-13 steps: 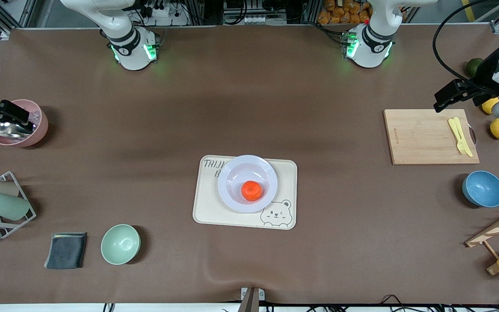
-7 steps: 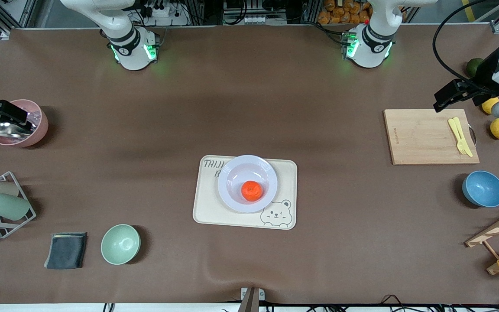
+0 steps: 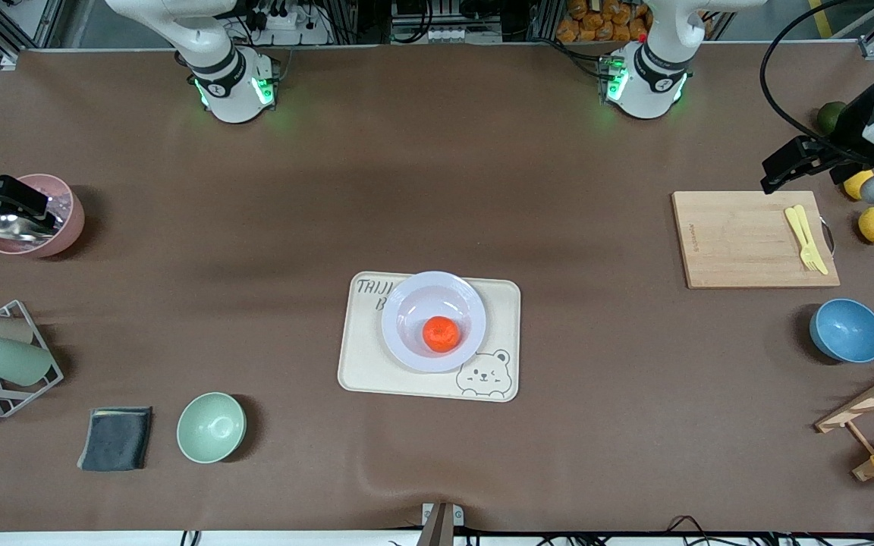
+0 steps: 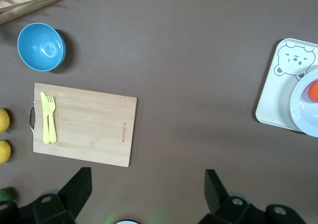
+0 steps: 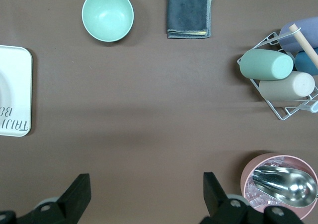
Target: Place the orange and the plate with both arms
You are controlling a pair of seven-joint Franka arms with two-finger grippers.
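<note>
The orange (image 3: pixel 441 334) sits in the upright round plate (image 3: pixel 407 303).

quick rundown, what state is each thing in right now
orange: resting in the plate
plate: upright on the tray
left gripper: open, empty, above the cutting board
right gripper: open, empty, above the pink bowl
</note>
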